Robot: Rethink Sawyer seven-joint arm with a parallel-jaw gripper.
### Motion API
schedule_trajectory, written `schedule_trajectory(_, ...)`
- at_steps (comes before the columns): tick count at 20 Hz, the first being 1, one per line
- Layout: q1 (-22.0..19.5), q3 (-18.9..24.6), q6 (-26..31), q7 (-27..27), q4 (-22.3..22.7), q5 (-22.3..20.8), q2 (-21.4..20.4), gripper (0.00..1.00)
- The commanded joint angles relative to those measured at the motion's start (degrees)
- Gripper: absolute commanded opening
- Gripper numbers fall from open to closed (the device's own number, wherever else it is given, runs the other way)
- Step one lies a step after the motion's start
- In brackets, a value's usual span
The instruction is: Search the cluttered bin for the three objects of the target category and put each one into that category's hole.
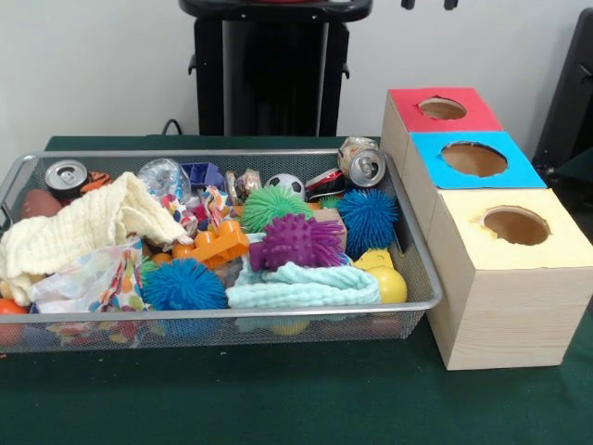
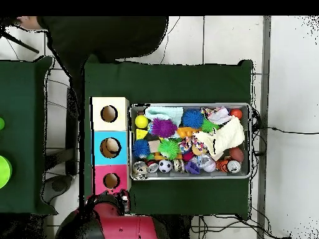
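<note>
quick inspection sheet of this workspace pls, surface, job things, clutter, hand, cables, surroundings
surface: green cloth covers the table.
job's things: wire mesh bin full; three wooden boxes beside it, with red top, blue top and yellow top, each with one hole.
clutter: spiky balls, purple, blue and green; cream cloth; mint cloth; soda cans; small football.
hand: only two dark tips at the top edge; open and empty.
cables: black cables on the floor.
surroundings: second green table; person at the overhead view's top edge.
</note>
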Motion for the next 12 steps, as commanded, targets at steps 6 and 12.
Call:
schedule_trajectory(6,8.12,-9.05,2.87,25.67,-7.1,-0.1,7.96,1.0)
schedule_trajectory(12,8.99,-8.88,5.93,26.24,-10.58,0.56,7.95,1.0)
